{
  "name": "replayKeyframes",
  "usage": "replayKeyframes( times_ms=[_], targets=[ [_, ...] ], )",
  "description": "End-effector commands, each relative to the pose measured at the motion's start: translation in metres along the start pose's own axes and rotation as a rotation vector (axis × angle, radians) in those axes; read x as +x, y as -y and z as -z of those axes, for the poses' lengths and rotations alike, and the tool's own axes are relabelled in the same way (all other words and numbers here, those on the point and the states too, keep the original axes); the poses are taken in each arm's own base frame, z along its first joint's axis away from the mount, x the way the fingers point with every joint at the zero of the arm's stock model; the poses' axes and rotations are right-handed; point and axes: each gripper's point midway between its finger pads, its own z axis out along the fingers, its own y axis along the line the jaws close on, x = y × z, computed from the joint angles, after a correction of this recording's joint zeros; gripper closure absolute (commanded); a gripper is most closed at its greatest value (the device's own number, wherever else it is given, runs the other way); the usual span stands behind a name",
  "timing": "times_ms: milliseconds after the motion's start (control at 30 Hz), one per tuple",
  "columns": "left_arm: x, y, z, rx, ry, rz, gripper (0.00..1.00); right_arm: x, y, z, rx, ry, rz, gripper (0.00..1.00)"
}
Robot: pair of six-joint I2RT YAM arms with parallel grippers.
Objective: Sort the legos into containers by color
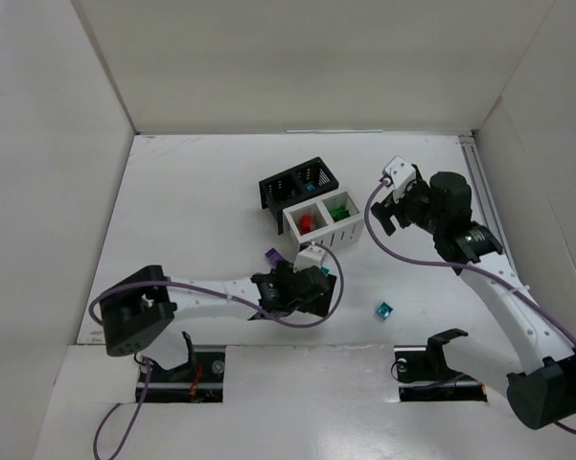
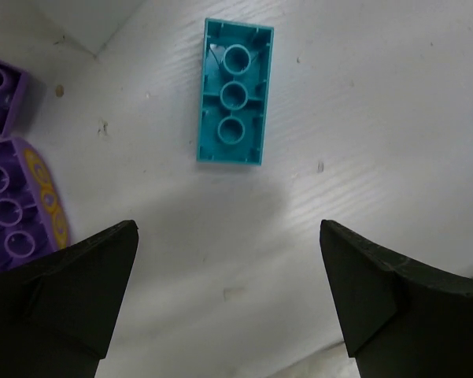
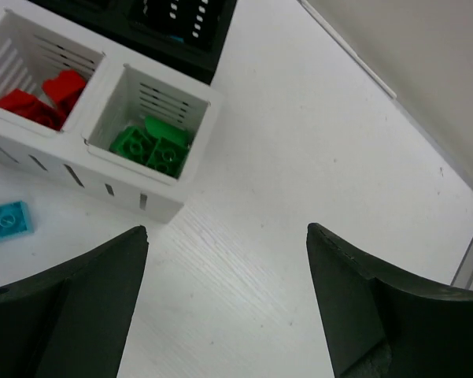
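White table top boxed in by plain white walls. Black bin sits mid-table toward the far side. White bin is right against its near-right side. The white bin's left compartment holds red bricks and its right compartment holds green bricks. The black bin shows something purple in the left compartment and teal in the right, too small to say more.

Left gripper is low over the table just near of the white bin, jaws spread wide with nothing between them. A teal brick lies upside down on the table just ahead of its fingers, not touching them. A purple oval piece and a purple brick lie to the left of it.

Right gripper hangs above the table just right of the white bin, jaws apart and empty. A second teal brick lies alone on the near right of the table, well apart from both bins.
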Motion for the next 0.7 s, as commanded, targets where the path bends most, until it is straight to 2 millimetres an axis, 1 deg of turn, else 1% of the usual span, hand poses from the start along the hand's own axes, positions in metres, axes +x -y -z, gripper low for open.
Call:
replayKeyframes(
  times_ms=[0,33,67,100,133,167,233,300,333,367,400,467,500,533,567,600,633,667],
  targets=[
    [-0.028,0.011,-0.014,-0.083,0.111,0.039,0.02,0.008,0.01,0.016,0.061,-0.013,-0.03,0.14],
    [-0.026,0.008,-0.019,-0.107,0.105,0.029,0.02,0.01,0.012,0.021,0.072,-0.021,-0.036,0.14],
    [-0.03,0.011,-0.023,-0.124,0.114,0.048,0.04,0.007,0.012,0.027,0.076,-0.012,-0.033,0.14],
    [-0.024,0.005,-0.031,-0.166,0.106,0.04,0.06,0.006,0.015,0.03,0.089,-0.006,-0.024,0.14],
    [-0.021,0.001,-0.035,-0.186,0.106,0.045,0.07,0.008,0.014,0.031,0.085,-0.014,-0.027,0.14],
    [-0.022,0.001,-0.037,-0.199,0.107,0.05,0.07,0.006,0.018,0.035,0.101,-0.005,-0.027,0.14],
    [-0.017,0.001,-0.044,-0.206,0.1,0.045,0.09,0.006,0.017,0.038,0.1,-0.006,-0.018,0.14],
    [-0.025,0.003,-0.047,-0.226,0.123,0.044,0.12,0.013,0.017,0.04,0.1,-0.029,-0.028,0.14],
    [-0.024,-0.001,-0.05,-0.253,0.126,0.033,0.16,0.013,0.017,0.04,0.099,-0.03,-0.019,0.14],
    [-0.026,-0.001,-0.051,-0.26,0.134,0.033,0.2,0.014,0.02,0.04,0.107,-0.033,-0.022,0.14],
    [-0.024,-0.002,-0.053,-0.266,0.128,0.028,0.26,0.014,0.02,0.04,0.107,-0.033,-0.022,0.14],
    [-0.032,0.006,-0.059,-0.246,0.146,-0.005,0.34,0.014,0.02,0.04,0.107,-0.033,-0.022,0.14],
    [-0.032,0.006,-0.059,-0.247,0.145,-0.017,0.38,0.016,0.019,0.041,0.103,-0.041,-0.024,0.14],
    [-0.034,0.008,-0.06,-0.246,0.145,-0.024,0.54,0.016,0.019,0.041,0.103,-0.041,-0.024,0.14],
    [-0.037,0.014,-0.06,-0.227,0.143,-0.028,0.61,0.019,0.017,0.041,0.098,-0.051,-0.028,0.14],
    [-0.034,0.018,-0.059,-0.213,0.136,-0.035,0.66,0.023,0.016,0.042,0.098,-0.071,-0.033,0.14],
    [-0.036,0.019,-0.058,-0.215,0.134,-0.045,0.7,0.025,0.019,0.043,0.105,-0.074,-0.036,0.14],
    [-0.039,0.024,-0.053,-0.199,0.144,-0.043,0.77,0.029,0.018,0.044,0.109,-0.093,-0.04,0.14]
  ],
)
